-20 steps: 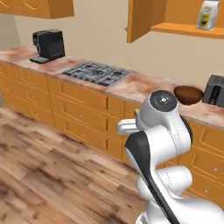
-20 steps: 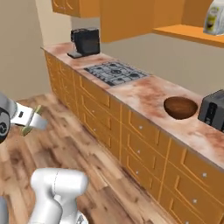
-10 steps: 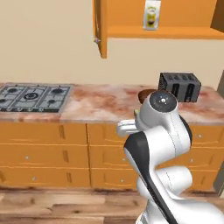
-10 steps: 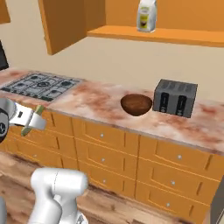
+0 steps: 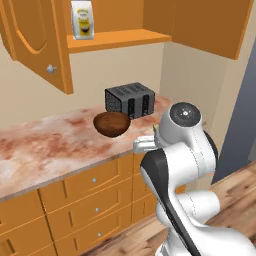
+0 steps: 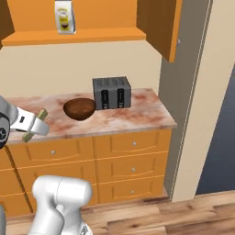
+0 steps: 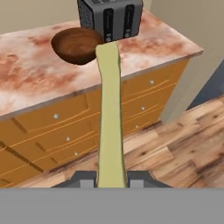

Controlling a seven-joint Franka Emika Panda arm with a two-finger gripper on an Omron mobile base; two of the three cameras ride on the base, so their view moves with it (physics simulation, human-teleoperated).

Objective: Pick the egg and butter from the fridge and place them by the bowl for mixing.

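Note:
My gripper [image 7: 112, 177] is shut on a long pale yellow stick, the butter [image 7: 109, 109], which juts out ahead of the fingers. Seen from the right base, the gripper [image 6: 33, 125] hangs in front of the counter, level with its edge, and the butter's [image 6: 41, 114] ends poke out on both sides. The dark brown bowl [image 5: 111, 123] [image 6: 79, 108] [image 7: 76, 44] sits on the marbled counter just left of the toaster. The butter's far tip points between bowl and toaster, short of the counter. The egg and the fridge are out of view.
A dark grey toaster [image 5: 130, 100] [image 6: 111, 92] [image 7: 109, 15] stands right of the bowl. The pink marbled counter [image 6: 137, 114] ends at a beige wall on the right. Orange drawers run below. An open cabinet door [image 5: 35, 45] and a shelf with a carton [image 5: 82, 20] hang above.
The base has driven and turned, so the views swung from the stove and coffee machine to the bowl and toaster. The gripper stayed shut on the butter.

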